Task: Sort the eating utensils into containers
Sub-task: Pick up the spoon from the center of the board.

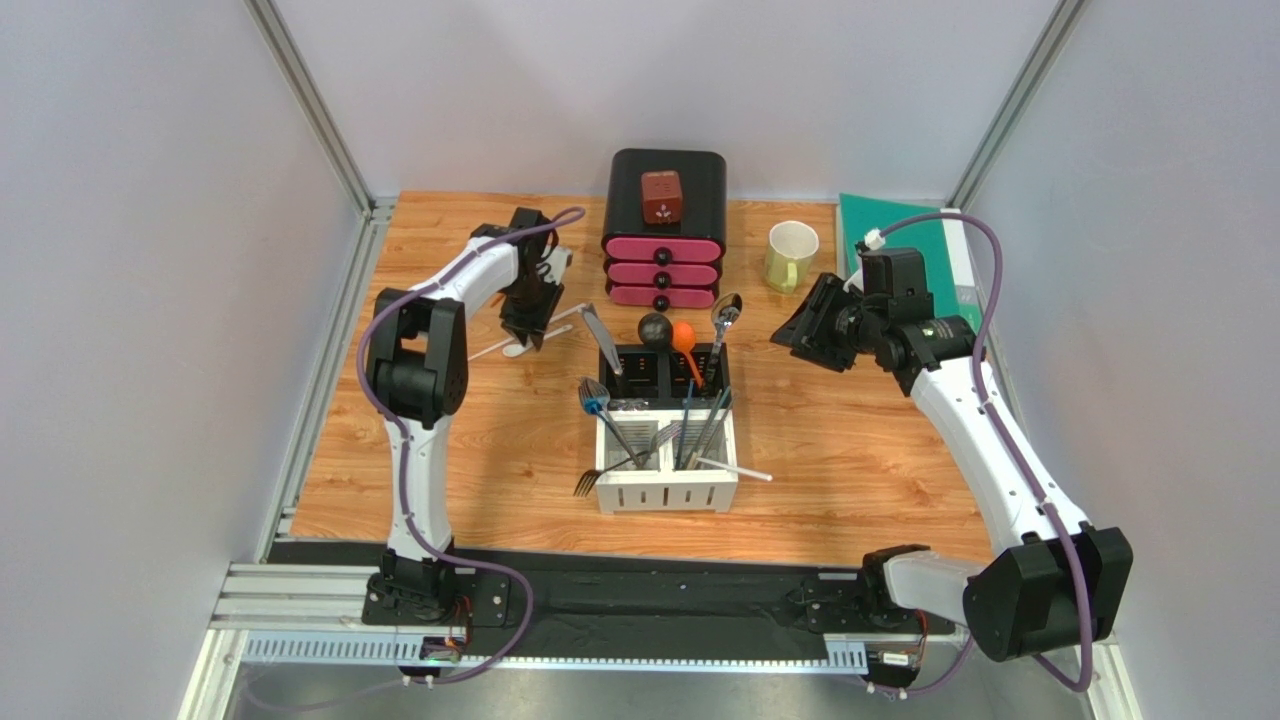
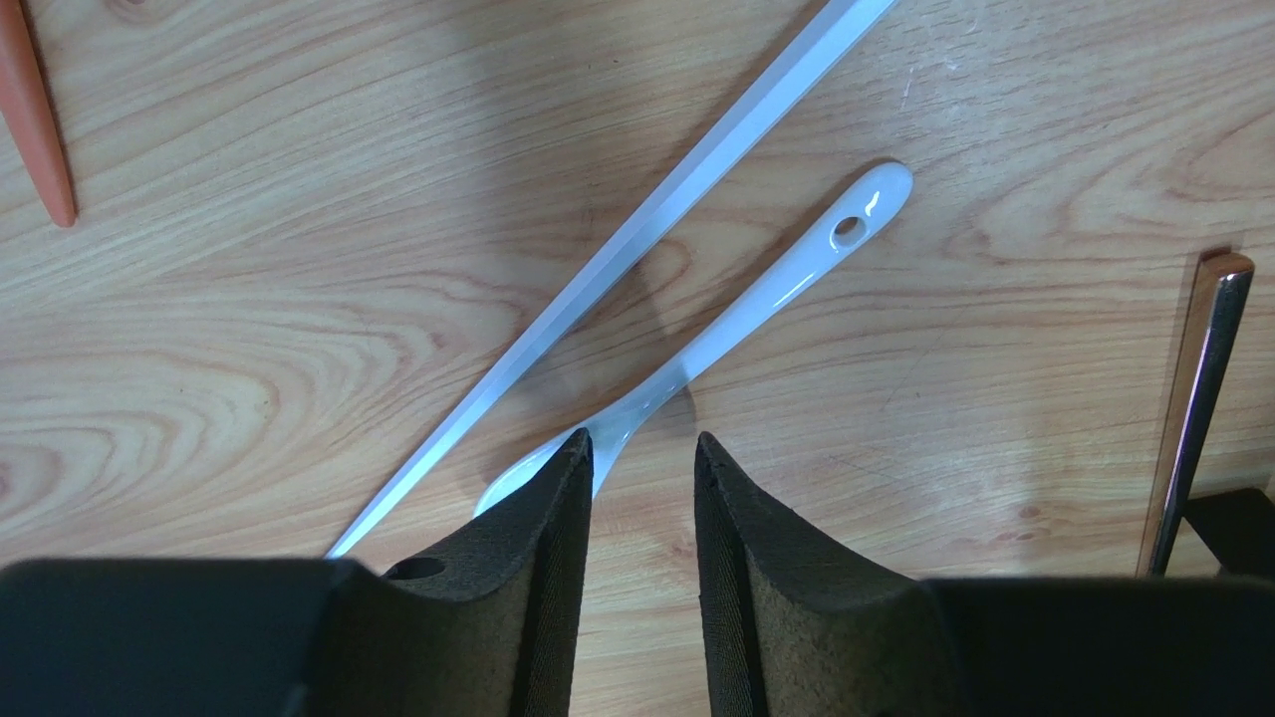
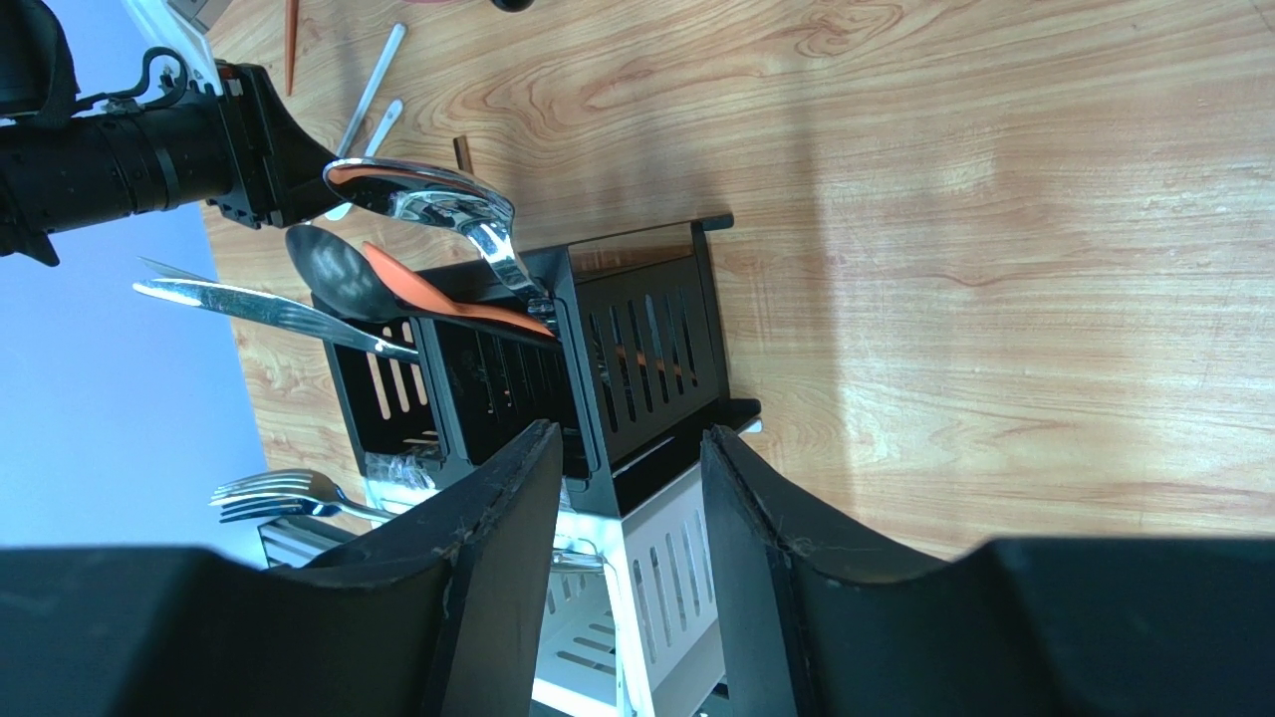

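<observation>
Tabletop, top camera: the four-compartment caddy stands at the centre, with its two black compartments to the rear and its two white compartments to the front. Utensils stand or lean in it. A black spoon, an orange spoon and a silver spoon rise from the black half. A fork juts from the white half with other silver pieces (exact compartments cannot be told). The left gripper is lowered at the rear left of the tabletop, directly over a white plastic spoon. The right gripper hangs in the air to the right of the caddy, near a pale green mug. A black-and-pink drawer box stands behind the caddy.

Left wrist camera: the white plastic spoon lies flat on the wood with the hole in its handle visible. Its bowl end is partly hidden under one finger. The fingers are spread, bare wood shows between them, and nothing is clamped (released state). A long white strip lies just beside the spoon and passes close to its neck; its type cannot be told. An orange tip shows at the upper left edge.

Right wrist camera: the fingers are spread with nothing between them (released state) and face the slotted wall of the caddy. The silver spoon, orange spoon and black spoon lean out of the black compartments, and the fork shows beside the white one.
</observation>
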`<action>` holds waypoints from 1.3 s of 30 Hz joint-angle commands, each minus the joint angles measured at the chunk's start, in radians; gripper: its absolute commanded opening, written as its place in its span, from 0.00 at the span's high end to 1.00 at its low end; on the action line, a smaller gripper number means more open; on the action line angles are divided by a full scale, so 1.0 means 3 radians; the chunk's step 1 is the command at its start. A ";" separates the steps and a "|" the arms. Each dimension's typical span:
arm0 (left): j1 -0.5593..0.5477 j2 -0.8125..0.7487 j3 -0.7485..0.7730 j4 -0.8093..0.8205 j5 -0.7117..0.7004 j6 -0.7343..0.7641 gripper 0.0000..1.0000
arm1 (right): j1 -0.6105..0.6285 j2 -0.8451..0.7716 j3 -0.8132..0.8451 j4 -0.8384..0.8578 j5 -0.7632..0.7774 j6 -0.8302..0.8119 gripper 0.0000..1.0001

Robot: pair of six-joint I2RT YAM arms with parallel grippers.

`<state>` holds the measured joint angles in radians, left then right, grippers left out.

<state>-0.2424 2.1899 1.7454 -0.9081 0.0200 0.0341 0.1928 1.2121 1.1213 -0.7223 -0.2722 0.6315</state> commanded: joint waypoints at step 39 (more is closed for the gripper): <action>-0.0041 0.0238 0.0415 -0.0348 0.0209 0.0070 0.66 | -0.0085 0.0014 0.0210 -0.0006 -0.0044 -0.0050 0.55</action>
<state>-0.2474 2.2505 1.8503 -0.9886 0.0780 0.0402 0.1730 1.2205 1.1347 -0.7303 -0.2722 0.6228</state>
